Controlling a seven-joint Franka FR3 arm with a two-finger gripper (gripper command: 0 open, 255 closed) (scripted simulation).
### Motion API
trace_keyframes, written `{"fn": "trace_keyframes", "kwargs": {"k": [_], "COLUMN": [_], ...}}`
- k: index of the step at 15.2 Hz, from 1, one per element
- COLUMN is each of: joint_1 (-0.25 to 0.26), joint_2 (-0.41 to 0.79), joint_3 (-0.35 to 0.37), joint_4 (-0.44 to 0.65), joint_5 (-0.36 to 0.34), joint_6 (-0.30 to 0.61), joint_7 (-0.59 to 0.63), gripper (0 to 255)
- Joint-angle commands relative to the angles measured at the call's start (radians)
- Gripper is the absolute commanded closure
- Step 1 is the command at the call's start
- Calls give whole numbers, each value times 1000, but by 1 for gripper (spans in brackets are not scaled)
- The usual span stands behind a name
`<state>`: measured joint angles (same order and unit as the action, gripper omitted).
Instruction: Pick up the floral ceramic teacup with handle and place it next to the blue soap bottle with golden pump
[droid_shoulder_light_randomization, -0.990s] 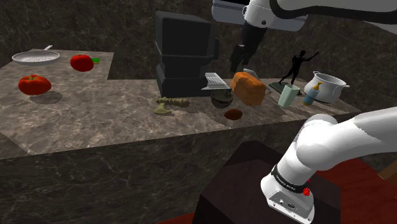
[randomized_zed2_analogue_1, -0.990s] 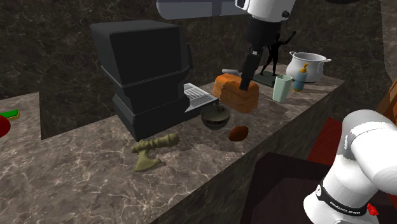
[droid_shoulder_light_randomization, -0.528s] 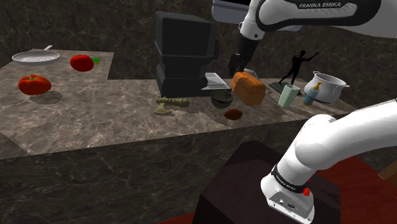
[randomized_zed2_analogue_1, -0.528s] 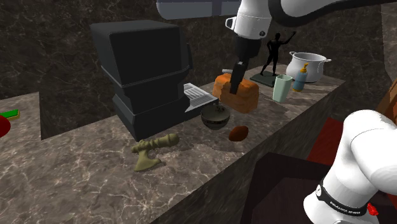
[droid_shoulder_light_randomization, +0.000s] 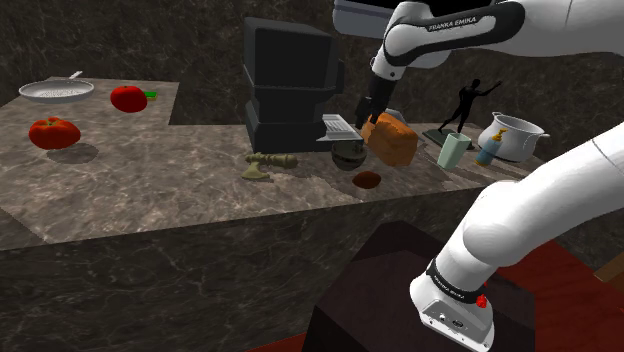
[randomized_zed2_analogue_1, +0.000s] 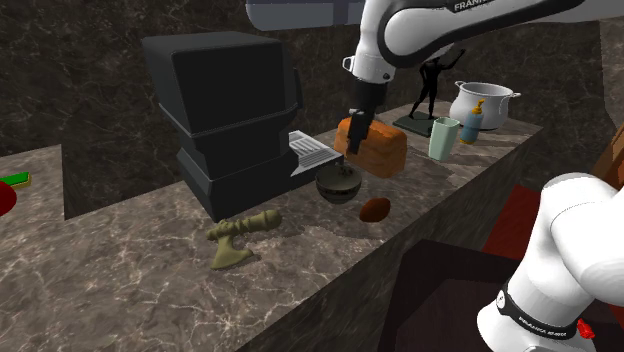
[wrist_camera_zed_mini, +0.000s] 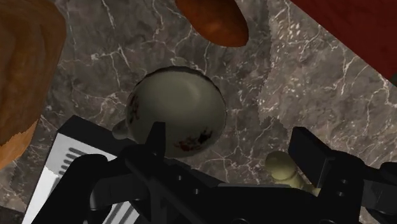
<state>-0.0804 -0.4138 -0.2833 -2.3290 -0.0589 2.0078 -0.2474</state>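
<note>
1. The pincer (wrist_camera_zed_mini: 232, 149) hangs over the tabletop (droid_shoulder_light_randomization: 180, 170) with its jaws apart, gripping nothing.
2. The teacup (wrist_camera_zed_mini: 175, 114) sits on the tabletop just below the pincer. It lies off-centre toward 1 finger (wrist_camera_zed_mini: 156, 137), apparently untouched.
3. It looks pale and rounded, with red flower marks. I judge it light, stiff, smooth and breakable.
4. The curved wall could slip between 2 flat fingers. A hold across the rim, squeezed gently, seems safest.
5. The soap bottle (droid_shoulder_light_randomization: 487, 150) stands well apart from the pincer, beyond an orange-brown lump (droid_shoulder_light_randomization: 390, 138).
6. The arm (droid_shoulder_light_randomization: 455, 22) reads "FRANKA EMIKA". I can read no lettering on the teacup.
</note>
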Motion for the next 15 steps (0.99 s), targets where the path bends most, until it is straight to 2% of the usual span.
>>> {"fn": "trace_keyframes", "kwargs": {"k": [1,5,9,12,15], "joint_1": [-1,-2,-12,-33,-35], "joint_2": [66,209,369,491,511], "joint_3": [-41,-116,-174,-197,-190], "joint_4": [16,69,143,208,189], "joint_5": [24,97,202,290,307], "joint_6": [37,93,127,134,170], "joint_7": [-48,-154,-275,-363,-374], "gripper": [0,0,0,0,0]}}
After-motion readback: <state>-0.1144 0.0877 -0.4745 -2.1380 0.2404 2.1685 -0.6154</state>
